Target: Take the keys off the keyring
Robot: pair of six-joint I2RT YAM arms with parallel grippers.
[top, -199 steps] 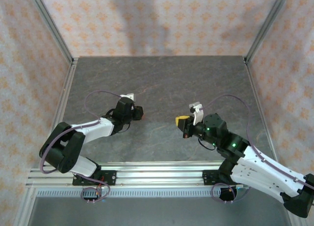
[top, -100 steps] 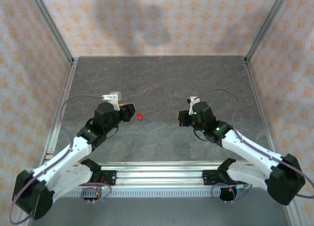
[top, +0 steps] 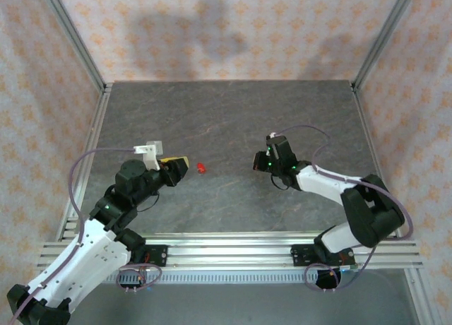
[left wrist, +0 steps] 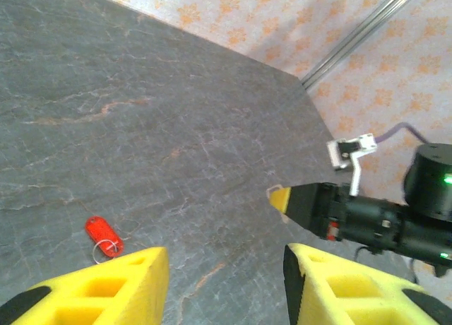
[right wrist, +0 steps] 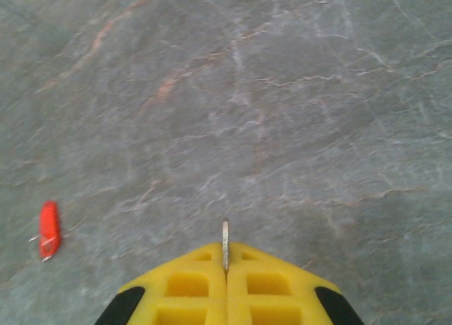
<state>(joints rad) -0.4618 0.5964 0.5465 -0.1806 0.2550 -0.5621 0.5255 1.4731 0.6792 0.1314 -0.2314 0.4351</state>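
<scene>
Seemingly off the keyring [left wrist: 103, 237], the key [right wrist: 225, 241] sits pinched in the right jaws, left jaws gaping empty; next, set it down.

Red keyring [left wrist: 101, 234], silvery key [right wrist: 225, 244], grey veined table [top: 233, 113]

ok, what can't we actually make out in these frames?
Key: the right wrist view shows it edge-on, a sliver; the rest is hidden by the shut right gripper.
Keyring: top view, too small to show its wire ring.
Left gripper: finger bases cut off by the bottom edge of the left wrist view.
</scene>
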